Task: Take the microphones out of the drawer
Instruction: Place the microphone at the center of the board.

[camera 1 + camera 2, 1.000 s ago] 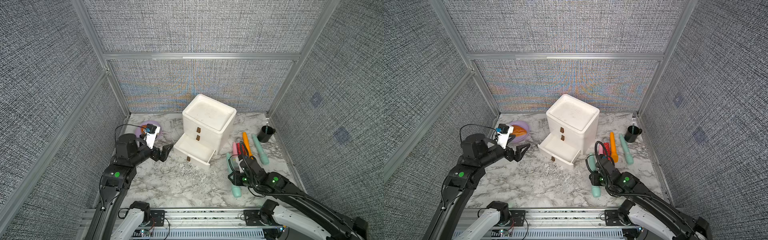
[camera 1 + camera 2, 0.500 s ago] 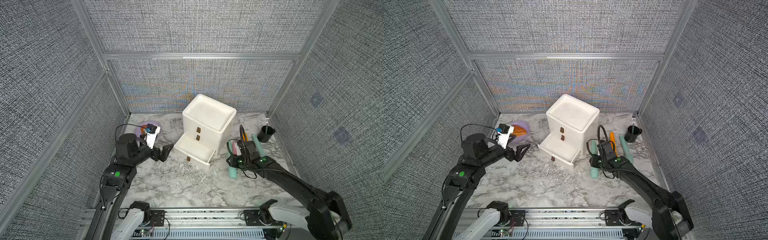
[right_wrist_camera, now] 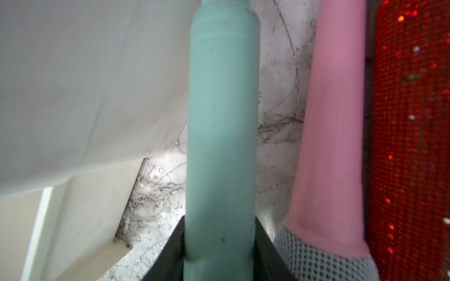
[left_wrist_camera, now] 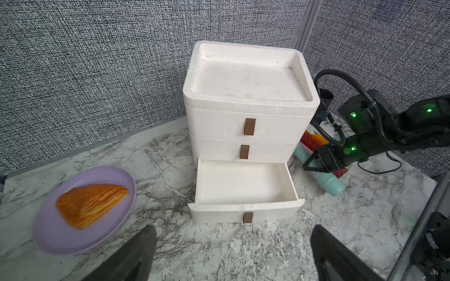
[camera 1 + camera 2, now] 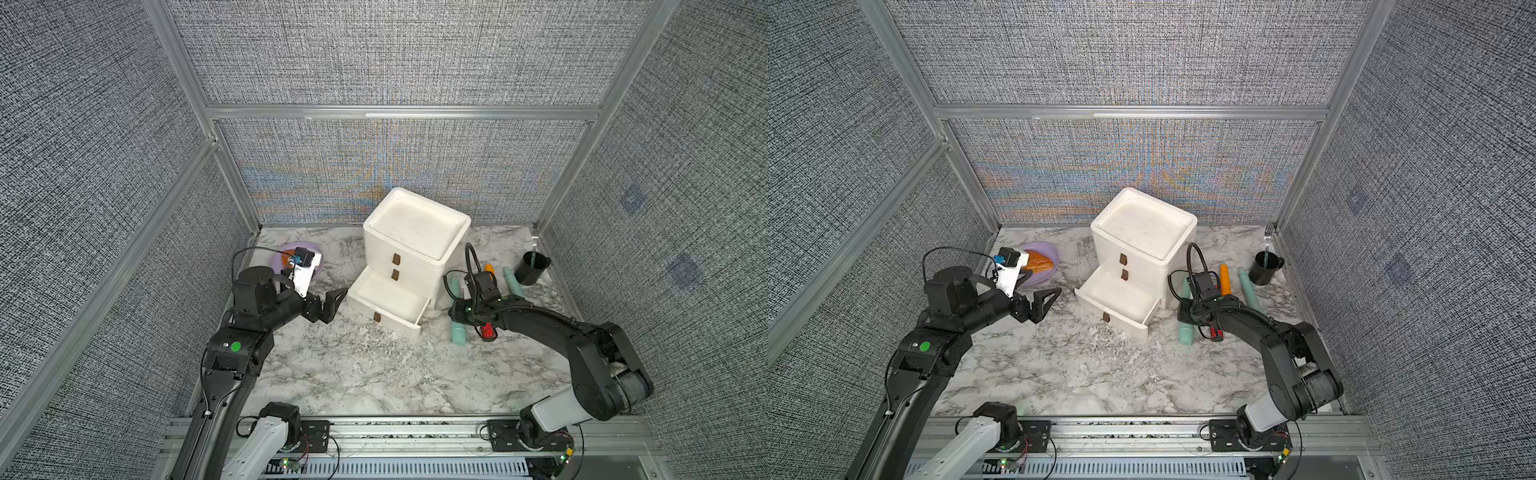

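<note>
Marble desk (image 5: 374,374) with white drawer unit (image 5: 415,232), bottom drawer (image 5: 399,322) standing open.
Left hand (image 5: 336,305) spread wide, holding nothing, facing the drawer; right hand (image 5: 458,312) clamped on teal microphone (image 5: 458,334), just beside the unit, outside the drawer.

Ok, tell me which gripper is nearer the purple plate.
Left. The left gripper hangs open just beside the purple plate; the right gripper is beyond the drawer unit, shut on the teal microphone.
</note>
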Robot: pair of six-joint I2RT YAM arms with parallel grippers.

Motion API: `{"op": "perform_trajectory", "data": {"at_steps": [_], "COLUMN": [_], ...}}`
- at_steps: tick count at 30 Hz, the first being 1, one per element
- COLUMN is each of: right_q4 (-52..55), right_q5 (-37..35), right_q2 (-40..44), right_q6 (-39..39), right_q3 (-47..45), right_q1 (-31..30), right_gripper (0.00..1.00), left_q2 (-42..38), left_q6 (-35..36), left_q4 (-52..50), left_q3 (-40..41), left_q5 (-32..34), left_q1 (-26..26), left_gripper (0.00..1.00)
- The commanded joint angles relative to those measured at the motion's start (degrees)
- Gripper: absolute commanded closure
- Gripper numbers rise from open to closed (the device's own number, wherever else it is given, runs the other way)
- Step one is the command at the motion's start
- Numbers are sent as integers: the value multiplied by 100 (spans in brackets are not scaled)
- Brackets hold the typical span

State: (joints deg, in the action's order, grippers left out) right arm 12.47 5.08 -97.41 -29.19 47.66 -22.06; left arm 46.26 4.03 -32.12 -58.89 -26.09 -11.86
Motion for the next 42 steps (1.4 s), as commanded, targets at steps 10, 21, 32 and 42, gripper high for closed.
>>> {"op": "perform_trajectory", "data": {"at_steps": [10, 21, 32, 42], "right_q4": [-467, -369, -375, -274], "right_q5": [-140, -356, -281, -297], "right_q2": [-376, -388, -334, -167], "right_q6": [264, 411, 432, 425], "right_q3": [236, 145, 89, 50], "right_q1": [22, 119, 152, 150], "right_gripper": [99, 89, 71, 42], "left_q2": [59, 103, 112, 96], "left_q6": [54, 63, 54, 45], "left_q4": [179, 179, 188, 197], "left_q3": [-13, -27, -39, -21], "left_q5": [-28, -45, -80, -81], "left_q1": [4, 8, 8, 7], "left_gripper": [0, 0, 0, 0]}}
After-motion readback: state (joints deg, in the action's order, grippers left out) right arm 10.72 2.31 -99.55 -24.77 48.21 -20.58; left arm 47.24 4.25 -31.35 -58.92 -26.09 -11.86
